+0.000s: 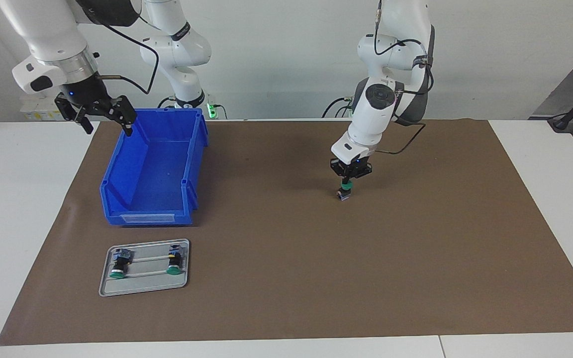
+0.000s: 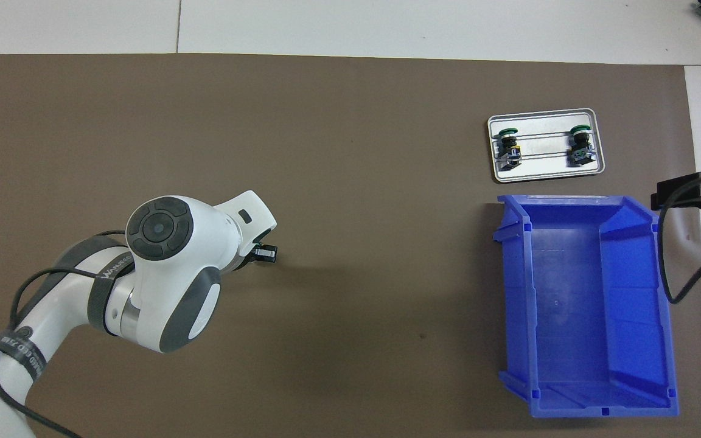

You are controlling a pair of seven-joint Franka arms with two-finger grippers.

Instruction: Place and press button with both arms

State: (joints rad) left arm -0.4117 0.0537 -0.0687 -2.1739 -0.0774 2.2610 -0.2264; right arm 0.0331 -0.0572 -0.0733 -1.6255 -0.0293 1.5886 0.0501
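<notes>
Left gripper (image 1: pixel 346 186) is pressing shut fingers down on the button (image 1: pixel 344 192), at or just above the brown mat (image 1: pixel 286 278) mid-table. It should press it down, then open. Right gripper (image 1: pixel 101 113), jaws wide, waits over the blue bin (image 1: pixel 153 199) rim.

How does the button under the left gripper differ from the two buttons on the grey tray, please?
The button under the left gripper stands upright on the brown mat, green cap up; the two tray buttons lie on their sides. It is pressed from above by shut fingers; the tray buttons are untouched. It sits toward the left arm's end, they on the grey tray toward the right arm's end. All three have green caps on dark bodies.
</notes>
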